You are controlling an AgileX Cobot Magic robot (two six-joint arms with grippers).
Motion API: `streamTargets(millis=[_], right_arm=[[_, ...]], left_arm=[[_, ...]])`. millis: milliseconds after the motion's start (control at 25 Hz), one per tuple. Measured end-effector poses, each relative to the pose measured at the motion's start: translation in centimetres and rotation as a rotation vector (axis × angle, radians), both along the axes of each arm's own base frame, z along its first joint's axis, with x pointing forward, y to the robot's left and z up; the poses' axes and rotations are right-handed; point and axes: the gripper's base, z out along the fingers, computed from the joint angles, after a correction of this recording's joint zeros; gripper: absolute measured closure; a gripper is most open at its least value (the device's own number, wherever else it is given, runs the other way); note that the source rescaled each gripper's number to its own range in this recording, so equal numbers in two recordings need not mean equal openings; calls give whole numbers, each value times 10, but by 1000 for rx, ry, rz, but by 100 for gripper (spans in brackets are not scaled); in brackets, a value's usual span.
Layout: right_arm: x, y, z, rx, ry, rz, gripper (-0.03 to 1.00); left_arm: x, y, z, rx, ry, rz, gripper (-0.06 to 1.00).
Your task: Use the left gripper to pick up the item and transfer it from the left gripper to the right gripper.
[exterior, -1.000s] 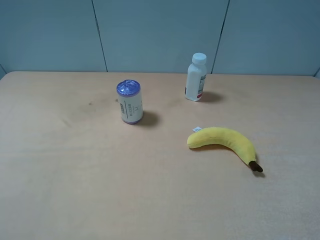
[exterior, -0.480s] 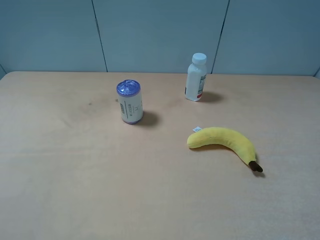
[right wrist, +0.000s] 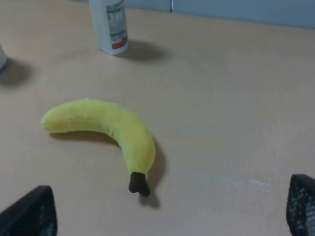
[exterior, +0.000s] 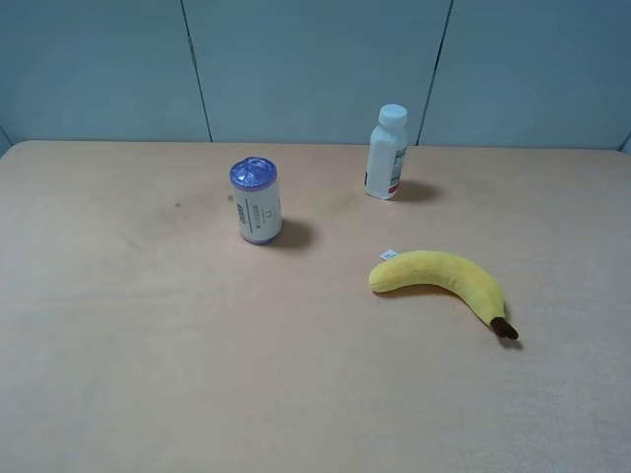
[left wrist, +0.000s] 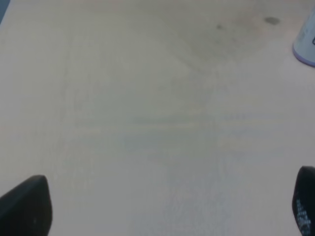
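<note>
**Both tools spread wide, nothing held; banana untouched on table**

Right tool (right wrist: 170, 209): fingers (right wrist: 29, 214) spread wide, nothing between them. Plush banana (right wrist: 106, 129) lies flat on the table (right wrist: 236, 123) just ahead of it, brown stem tip (right wrist: 139, 184) nearest the tool. White bottle (right wrist: 109, 24) stands upright well beyond the banana.

Left tool (left wrist: 167, 209): fingers (left wrist: 24, 206) likewise apart, over bare table. Only the base of the purple-lidded can (left wrist: 306, 44) shows, far ahead to one side; banana not in this view.

High camera shows neither tool. Only it shows the banana's white tag (exterior: 387, 255), and the can (exterior: 256, 201) whole.
</note>
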Motion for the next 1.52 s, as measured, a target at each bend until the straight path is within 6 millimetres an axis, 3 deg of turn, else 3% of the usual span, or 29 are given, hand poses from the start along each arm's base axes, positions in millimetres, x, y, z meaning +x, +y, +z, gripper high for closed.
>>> streamTargets(millis=[160, 600, 1520], right_arm=[[0, 0, 0, 0, 0, -32, -3], [0, 1, 0, 0, -1, -327, -3], [0, 1, 0, 0, -1, -340, -3]], left_arm=[[0, 0, 0, 0, 0, 0, -3], [0, 0, 0, 0, 0, 0, -3], [0, 0, 0, 0, 0, 0, -3]])
